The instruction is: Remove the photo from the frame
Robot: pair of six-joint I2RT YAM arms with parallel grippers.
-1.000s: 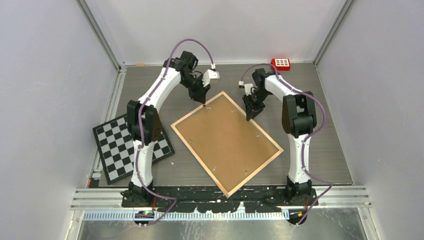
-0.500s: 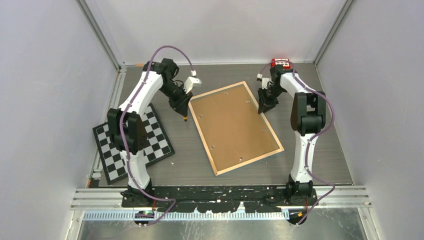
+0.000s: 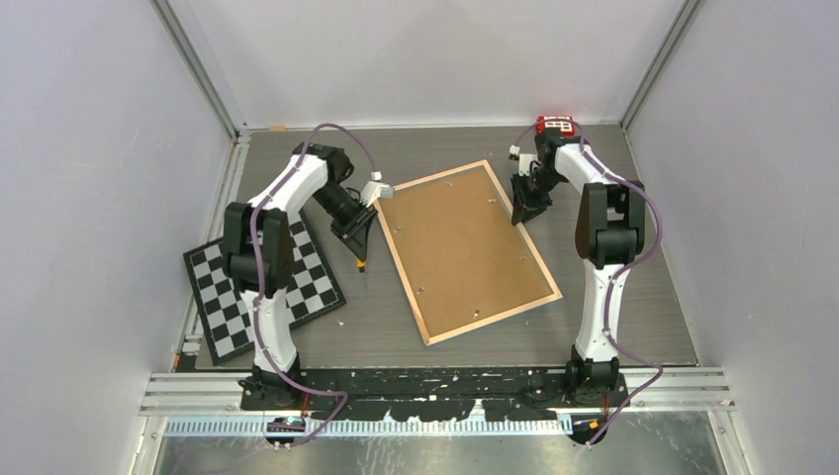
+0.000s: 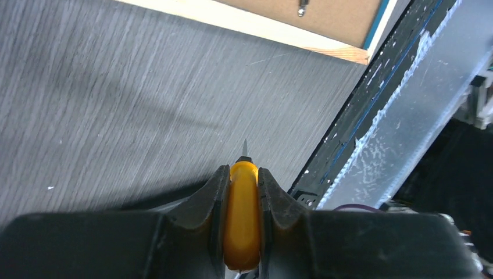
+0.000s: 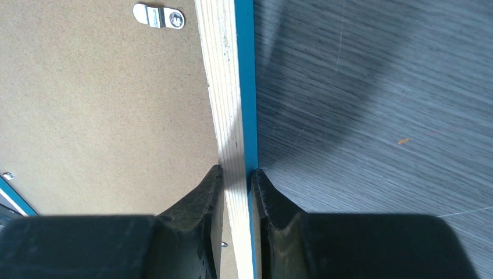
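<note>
Bent-armed, right pincer (image 5: 235, 172) pinches frame (image 3: 465, 247) edge; left pincer (image 4: 243, 170), perhaps a screwdriver (image 4: 242, 218).

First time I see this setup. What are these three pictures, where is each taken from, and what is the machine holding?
The machine is two robot arms bolted to a table, a left arm and a right arm, each ending in a two-finger gripper. The wide picture comes from a fixed camera above and behind them. The other two come from cameras on the wrists, looking along the fingers. On the table lies a picture frame, face down, showing its brown back and clips. A chequered board lies to its left, and a red object sits at the far edge. The left gripper is shut on an orange-handled tool with a thin metal tip. The right gripper pinches the frame's blue-and-wood rim.
</note>
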